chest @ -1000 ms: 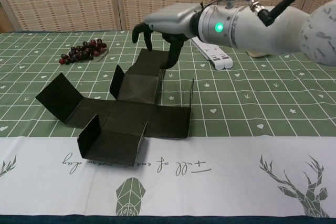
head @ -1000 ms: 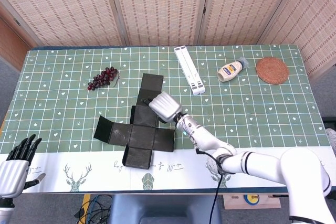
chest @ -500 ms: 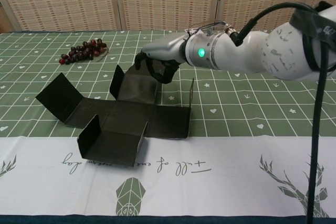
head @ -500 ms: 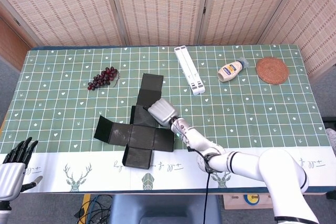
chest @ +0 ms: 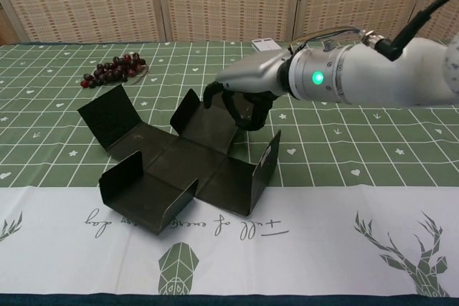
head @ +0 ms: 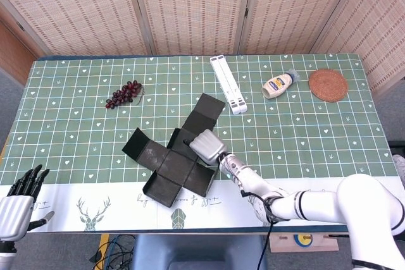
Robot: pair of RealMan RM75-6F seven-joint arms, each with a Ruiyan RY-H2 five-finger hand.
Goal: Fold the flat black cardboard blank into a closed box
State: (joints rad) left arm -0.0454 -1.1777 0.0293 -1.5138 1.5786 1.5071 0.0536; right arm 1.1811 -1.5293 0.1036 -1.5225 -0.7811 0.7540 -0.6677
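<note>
Black cardboard, the blank [head: 179, 156] lies spread on the green checked tabletop [head: 76, 131], its near panels over the white printed strip along the near edge and its far end almost at the white stand [head: 228, 85] behind it. It is a cross of panels, several flaps already standing partway up, none of them joined; the box is far from closed.

The right robot hand [chest: 240, 98] sits over the blank's far arm, fingers curled down onto or around the panel nearest the white stand. Whether it truly clamps the card or only presses on it, I cannot tell from either view. The left robot hand [head: 18, 197] hangs off the tabletop's near left corner, well apart from the blank, fingers spread and holding nothing.

Main risk, as I judge it: with only one hand on the card and nothing pinning the centre panel, any push or lift may slide or spin the whole blank across the cloth instead of bending it along a crease. A drag away from the white stand could carry the near flap over the tabletop's edge. The raised flaps look springy and may flop back flat once released. A hard curl of the fingers could also buckle a panel off its crease.
</note>
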